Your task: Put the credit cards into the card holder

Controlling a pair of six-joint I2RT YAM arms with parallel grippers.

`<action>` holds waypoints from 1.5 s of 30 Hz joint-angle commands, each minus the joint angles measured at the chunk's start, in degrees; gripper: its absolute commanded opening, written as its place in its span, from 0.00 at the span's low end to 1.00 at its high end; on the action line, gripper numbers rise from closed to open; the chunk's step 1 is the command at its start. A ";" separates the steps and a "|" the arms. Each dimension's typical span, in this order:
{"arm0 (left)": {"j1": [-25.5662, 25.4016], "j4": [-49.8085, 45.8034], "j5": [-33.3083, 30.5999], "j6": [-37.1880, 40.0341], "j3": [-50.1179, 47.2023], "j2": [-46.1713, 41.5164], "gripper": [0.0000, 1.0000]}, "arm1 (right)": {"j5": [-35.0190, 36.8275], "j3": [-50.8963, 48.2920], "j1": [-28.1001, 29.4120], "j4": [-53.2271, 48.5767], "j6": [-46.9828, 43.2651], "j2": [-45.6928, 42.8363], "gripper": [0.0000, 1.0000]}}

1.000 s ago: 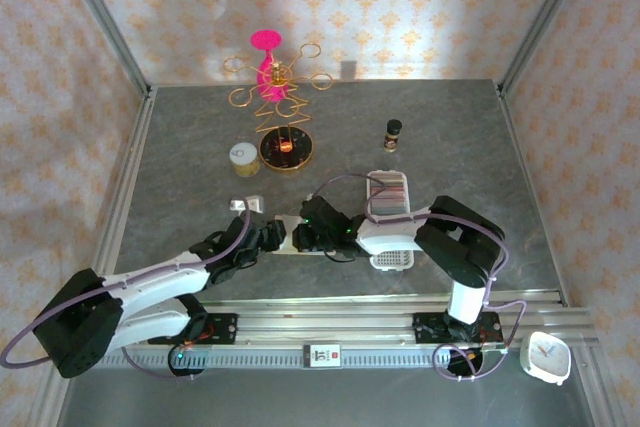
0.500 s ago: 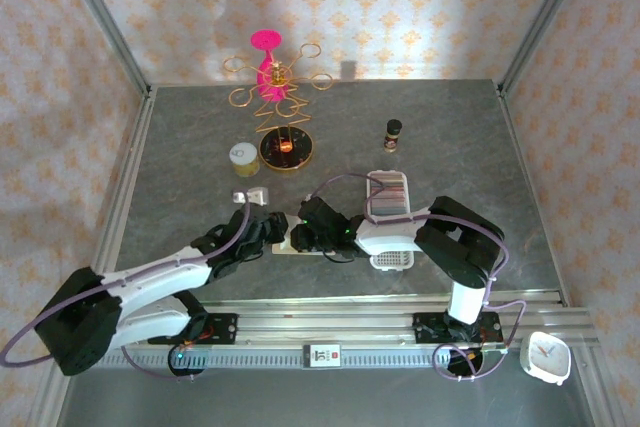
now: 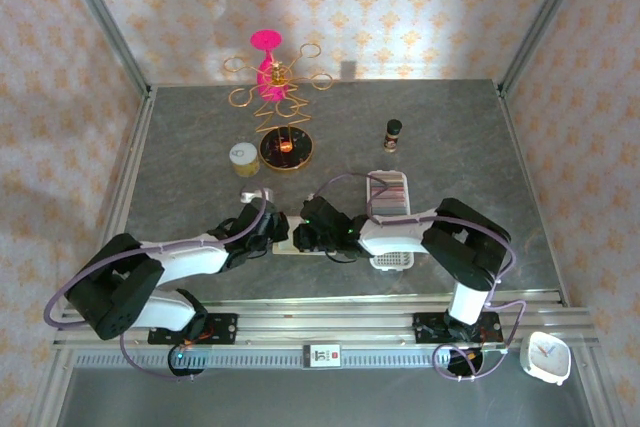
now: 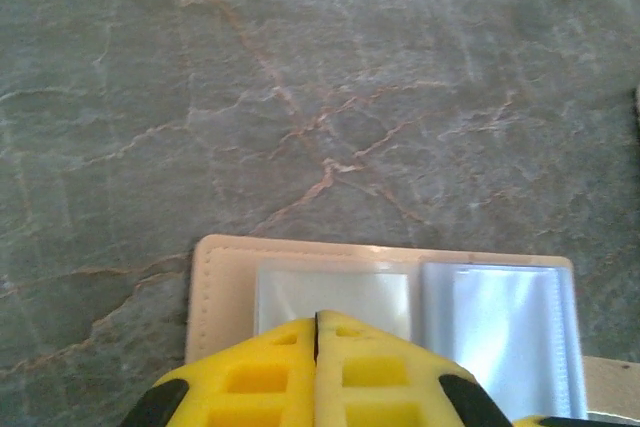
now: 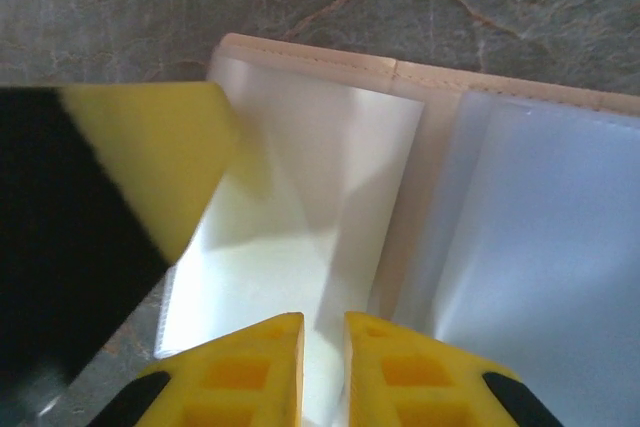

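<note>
A small beige leather-like card holder with clear plastic sleeves (image 4: pixel 225 282) lies open on a grey veined stone table (image 4: pixel 300 97). It sits directly beneath both tools, and its near edge is cut off under their yellow fingers. The left gripper (image 4: pixel 316 322) is clenched, its two fingers meeting along a thin seam above the left sleeve; whether they press on the sleeve cannot be told. The right gripper (image 5: pixel 324 325) shows a narrow gap with pale sleeve in it, and whether it pinches that sleeve cannot be told. Just left of it, a blurred black and yellow shape (image 5: pixel 90 217) covers part of the holder. From above, the two arms hide nearly all of the holder; the wrist views show its sleeves clearly. To the right of the right gripper, partly under its arm, a row of thin rectangular credit cards (image 3: pixel 388 190) sits in a long white perforated tray (image 3: pixel 391 261), too small to count.
</note>
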 commanded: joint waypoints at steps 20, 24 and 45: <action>0.26 6.17 1.30 -1.43 -6.89 3.08 0.04 | -0.30 1.53 0.29 -2.71 0.98 0.61 0.25; 0.26 6.92 1.83 -1.65 -7.73 2.65 0.03 | -0.99 1.51 0.30 -1.93 1.63 0.78 0.24; 0.29 8.55 2.65 -2.40 -9.68 1.23 0.01 | -1.56 3.81 0.29 -4.83 3.22 4.03 0.22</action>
